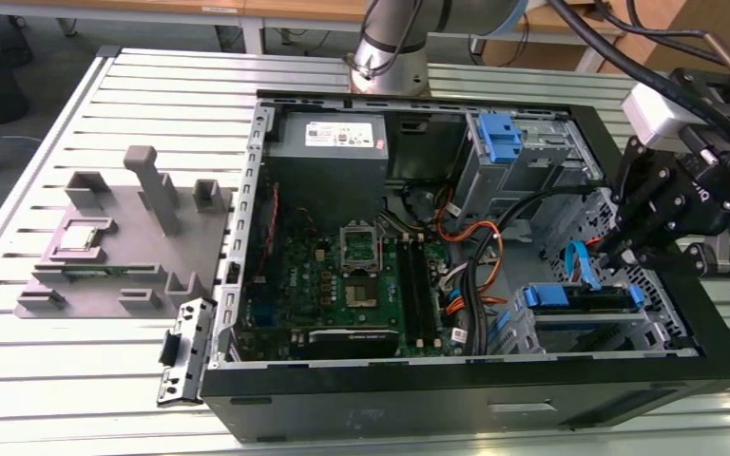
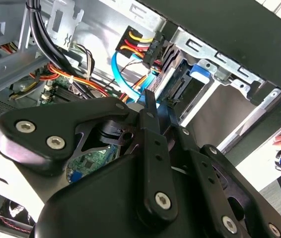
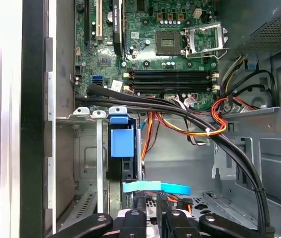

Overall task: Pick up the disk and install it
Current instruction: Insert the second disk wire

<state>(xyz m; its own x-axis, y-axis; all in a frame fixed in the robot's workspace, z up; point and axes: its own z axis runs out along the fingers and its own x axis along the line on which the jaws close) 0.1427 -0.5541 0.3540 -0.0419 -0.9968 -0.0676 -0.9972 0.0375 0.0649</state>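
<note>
disk [image 1: 577, 297] sits edge-up in the case's drive bay [image 1: 619, 328], seemingly installed; end effector [image 1: 627, 255] hovers just above it, grip state unclear; seating needs a straight, gentle push.

Slatted metal table [image 1: 35, 380] — wooden desk [image 1: 301, 9] behind

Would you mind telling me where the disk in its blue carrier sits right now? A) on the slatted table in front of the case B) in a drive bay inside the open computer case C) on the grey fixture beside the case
B: the disk sits in a drive bay inside the computer case, with the gripper just above it.
</note>
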